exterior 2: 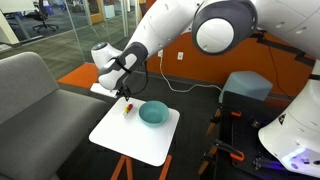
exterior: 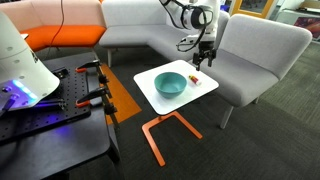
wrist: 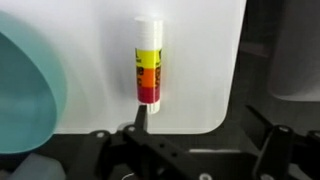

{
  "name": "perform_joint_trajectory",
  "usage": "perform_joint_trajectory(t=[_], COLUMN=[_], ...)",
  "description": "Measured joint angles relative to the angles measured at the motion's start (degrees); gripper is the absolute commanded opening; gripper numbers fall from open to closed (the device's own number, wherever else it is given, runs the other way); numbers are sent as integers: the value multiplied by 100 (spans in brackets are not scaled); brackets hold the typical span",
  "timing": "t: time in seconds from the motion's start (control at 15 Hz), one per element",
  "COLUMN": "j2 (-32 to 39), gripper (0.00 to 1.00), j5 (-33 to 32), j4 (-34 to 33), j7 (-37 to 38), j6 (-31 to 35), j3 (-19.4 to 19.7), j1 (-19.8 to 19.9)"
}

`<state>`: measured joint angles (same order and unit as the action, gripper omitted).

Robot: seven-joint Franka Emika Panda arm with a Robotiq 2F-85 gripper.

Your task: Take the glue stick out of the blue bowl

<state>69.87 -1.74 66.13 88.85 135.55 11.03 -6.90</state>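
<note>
Risk of a roll: glue [wrist: 148,60] flat on table [wrist: 205,50], out of bowl [wrist: 25,95], just ahead of pincer [exterior: 203,60]. Spread, pinching nothing, one finger [wrist: 140,112] well above its red end. Could flick it toward table edge if lowered carelessly.

Glue stick [wrist: 148,62] lies flat on its side outside the bowl, just ahead of the claw [exterior: 203,60]: red end nearest the claw, then orange and yellow bands, white cap farthest. Blue bowl [wrist: 28,95], teal, round, upright, sits off to the claw's side, apart from the stick.
</note>
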Motion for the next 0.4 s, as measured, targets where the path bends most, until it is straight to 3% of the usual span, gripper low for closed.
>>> perform_joint_trajectory(t=[0.4], j2=[-1090], gripper=[100], j5=[-26], j4=[1083], j7=[-244], j6=[-556], j3=[25], j1=[-142])
